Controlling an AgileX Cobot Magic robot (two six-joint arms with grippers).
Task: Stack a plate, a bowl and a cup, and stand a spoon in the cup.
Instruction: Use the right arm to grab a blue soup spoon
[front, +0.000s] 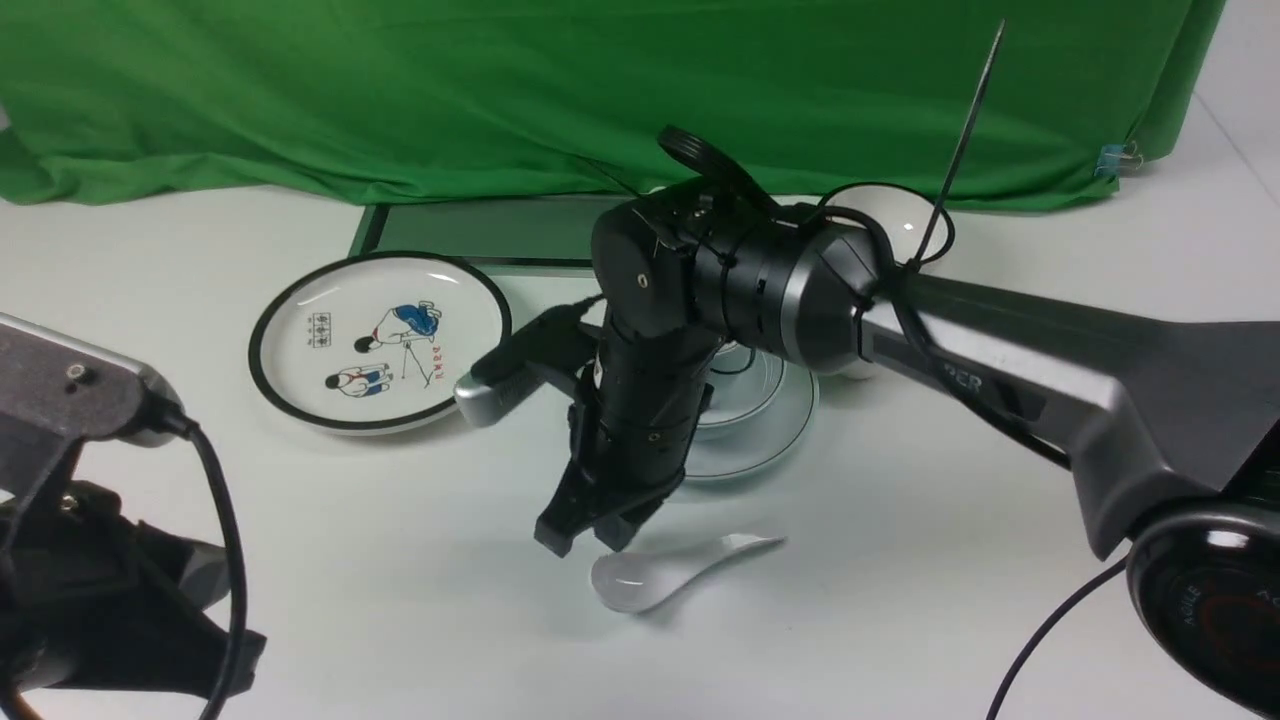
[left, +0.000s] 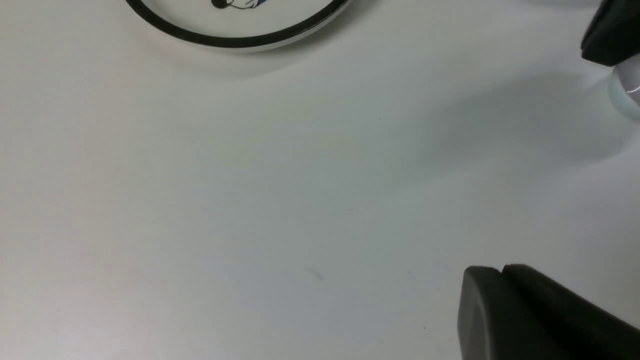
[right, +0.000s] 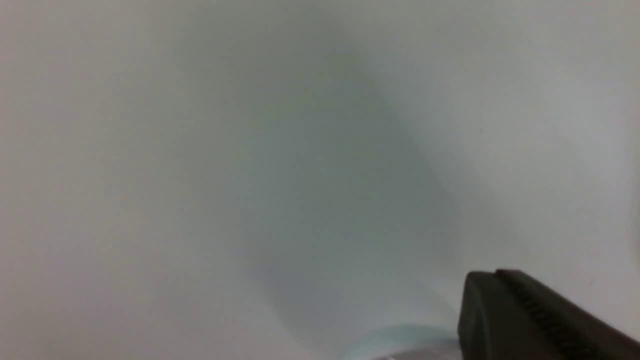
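Left gripper first: its dark fingers sit pressed together over the white table, at about 8 o'clock of the scene as we look forward from the robot's side. From there, toward 12 o'clock and well apart from it, lies the cartoon plate — thick black rim, printed figures. Beyond that plate, again at 12 o'clock, a dark flat tray lies at the foot of the green cloth, which hangs creased across the whole back of the room.

At the centre we see the right gripper pointing steeply down, its jaws drawn almost together right at the bowl end of the spoon. Whether they pinch its edge we cannot tell. The spoon lies flat on the table with its handle running toward 3 o'clock.

At 12 o'clock from the spoon, the plate rests on the table with the bowl set in it — the right wrist covers much of both, and we cannot make out the cup.

Toward 2 o'clock a white black-rimmed vessel stands behind the right arm. A blue clip pinches the cloth's right corner.
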